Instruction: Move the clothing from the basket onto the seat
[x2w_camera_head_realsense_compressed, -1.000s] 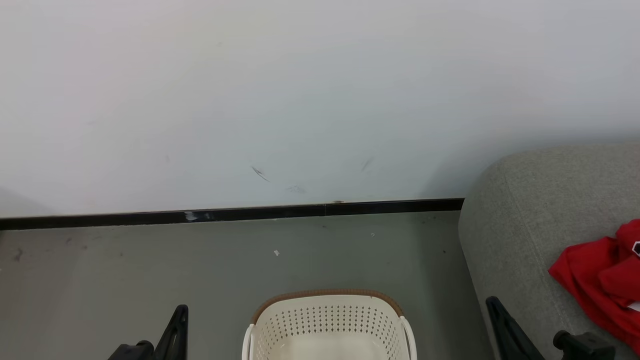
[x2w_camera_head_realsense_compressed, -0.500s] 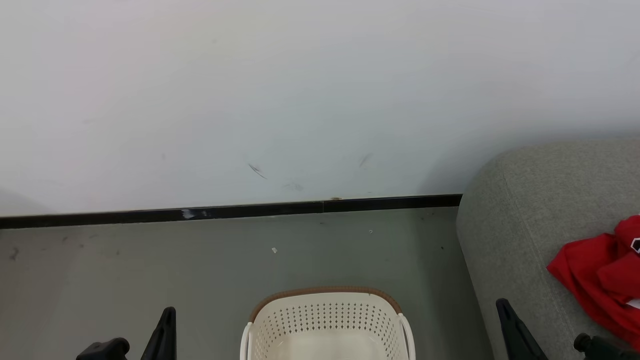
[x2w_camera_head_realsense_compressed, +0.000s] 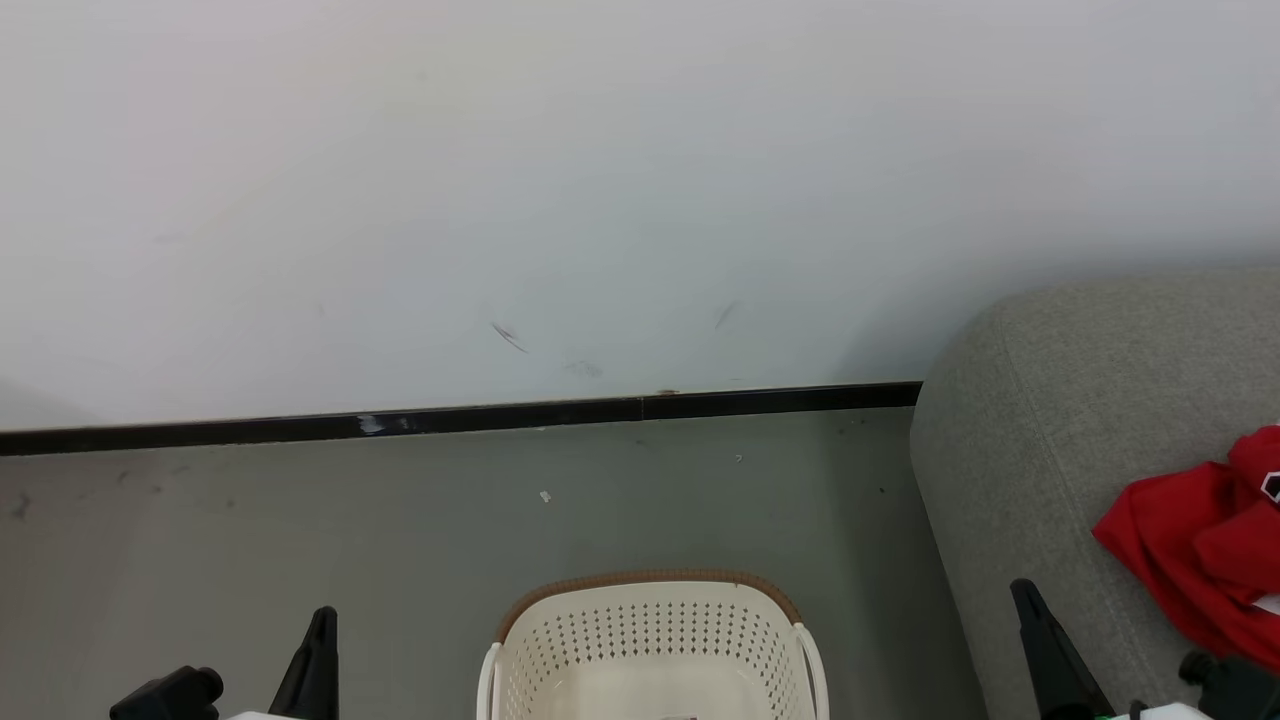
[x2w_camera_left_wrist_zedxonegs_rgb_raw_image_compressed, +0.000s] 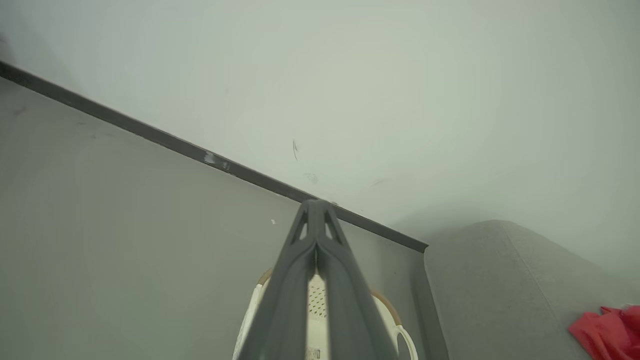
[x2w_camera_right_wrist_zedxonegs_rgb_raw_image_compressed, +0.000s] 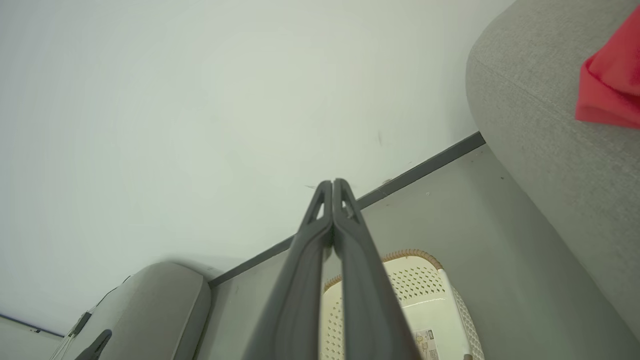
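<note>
Grey flooring (x2w_camera_head_realsense_compressed: 400, 520) is surrounding the basket (x2w_camera_head_realsense_compressed: 650, 630). Red clothing (x2w_camera_head_realsense_compressed: 1190, 540) is lying on the seat (x2w_camera_head_realsense_compressed: 1040, 450) right of the right gripper (x2w_camera_head_realsense_compressed: 1022, 590), clenched empty like the left gripper (x2w_camera_head_realsense_compressed: 323, 615).

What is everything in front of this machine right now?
wall: one, off-white, scuffed, at the back.
skirting strip: one, black, at the wall's foot.
floor: one, grey, under the basket.
basket: one, cream with a brown rim, bottom centre of the head view; no clothing in the part that shows.
seat: one, grey fabric, at the right.
clothing: one red heap, lying on the seat.
second cushion: one, grey, lower left of the right wrist view.
left gripper: one, dark, bottom left of the head view, jaws shut, holding nothing.
right gripper: one, dark, bottom right, jaws shut, holding nothing.
</note>
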